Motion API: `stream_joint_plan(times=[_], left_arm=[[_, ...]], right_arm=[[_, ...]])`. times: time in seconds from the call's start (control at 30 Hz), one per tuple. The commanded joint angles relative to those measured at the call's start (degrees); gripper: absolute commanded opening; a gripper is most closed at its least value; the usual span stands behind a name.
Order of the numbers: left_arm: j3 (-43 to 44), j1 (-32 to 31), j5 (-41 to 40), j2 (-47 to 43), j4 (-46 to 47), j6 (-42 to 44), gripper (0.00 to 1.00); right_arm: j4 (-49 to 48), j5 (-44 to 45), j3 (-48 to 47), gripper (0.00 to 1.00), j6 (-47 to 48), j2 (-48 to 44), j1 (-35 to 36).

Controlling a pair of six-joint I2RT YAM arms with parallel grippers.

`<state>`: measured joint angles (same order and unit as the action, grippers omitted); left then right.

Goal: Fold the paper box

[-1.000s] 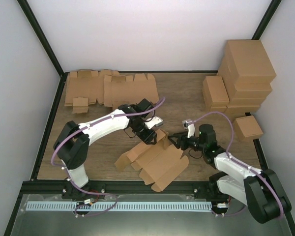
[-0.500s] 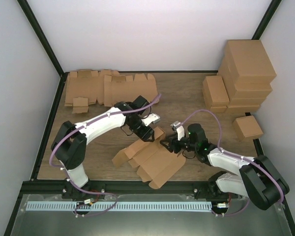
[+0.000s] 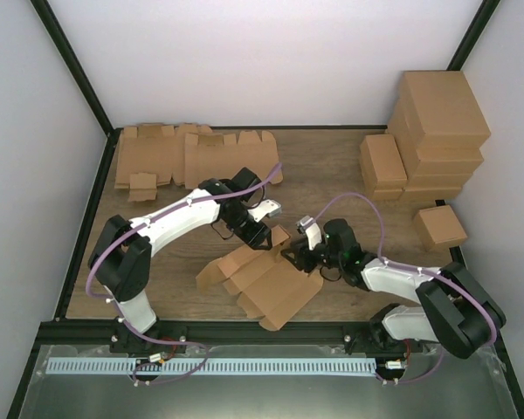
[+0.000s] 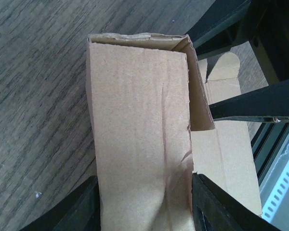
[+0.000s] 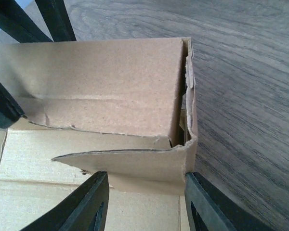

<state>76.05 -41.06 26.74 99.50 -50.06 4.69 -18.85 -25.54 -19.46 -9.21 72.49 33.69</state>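
The paper box [image 3: 266, 284] is a brown die-cut piece, partly folded, lying at the front middle of the table with flaps spread toward the front. My left gripper [image 3: 264, 237] reaches in from the left. Its jaws flank a raised wall panel [image 4: 139, 134] and touch both of its edges, and the panel is creased near the right finger [image 4: 216, 207]. My right gripper [image 3: 290, 255] comes from the right. Its jaws stand part open astride a low flap [image 5: 144, 166] at the raised corner, and its right finger [image 5: 212, 202] touches that corner.
Flat brown die-cut blanks [image 3: 192, 157] lie at the back left. Folded boxes are stacked at the back right [image 3: 437, 131], with one more box [image 3: 441, 227] on the table at the right. The table's front edge [image 3: 244, 325] lies close to the box flaps.
My right gripper and the box have shifted left. My right gripper has closed in on the box's raised corner. The flaps at the front have slid slightly left.
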Motion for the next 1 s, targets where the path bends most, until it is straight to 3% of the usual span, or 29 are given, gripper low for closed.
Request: stream_joint_plan(times=[0.0, 0.2, 0.37, 0.53, 0.73, 0.97], left_arm=[[0.57, -0.75, 3.74, 0.22, 0.85, 1.29, 0.5], [0.59, -0.58, 0.97, 1.37, 0.36, 0.96, 0.5], [0.67, -0.4, 0.33, 1.44, 0.44, 1.07, 0.5], [0.85, -0.16, 0.54, 1.84, 0.66, 1.11, 0.5], [1.23, 0.02, 2.88, 1.31, 0.79, 1.52, 0.5], [0.64, 1.08, 5.99, 0.22, 1.53, 1.06, 0.5]], right_arm=[[-1.23, 3.76, -2.06, 0.46, 0.11, -1.2, 0.99], [1.59, 8.33, -2.53, 0.5, -3.92, -2.81, -0.1], [1.48, 5.74, -2.13, 0.5, -5.94, -2.46, -4.28], [0.12, 1.03, -0.76, 0.64, -4.41, -4.75, -5.05], [-1.05, -4.79, -2.46, 0.61, 0.05, -0.82, -4.87], [-1.49, -5.65, -3.21, 0.54, 3.59, 0.78, -2.37]])
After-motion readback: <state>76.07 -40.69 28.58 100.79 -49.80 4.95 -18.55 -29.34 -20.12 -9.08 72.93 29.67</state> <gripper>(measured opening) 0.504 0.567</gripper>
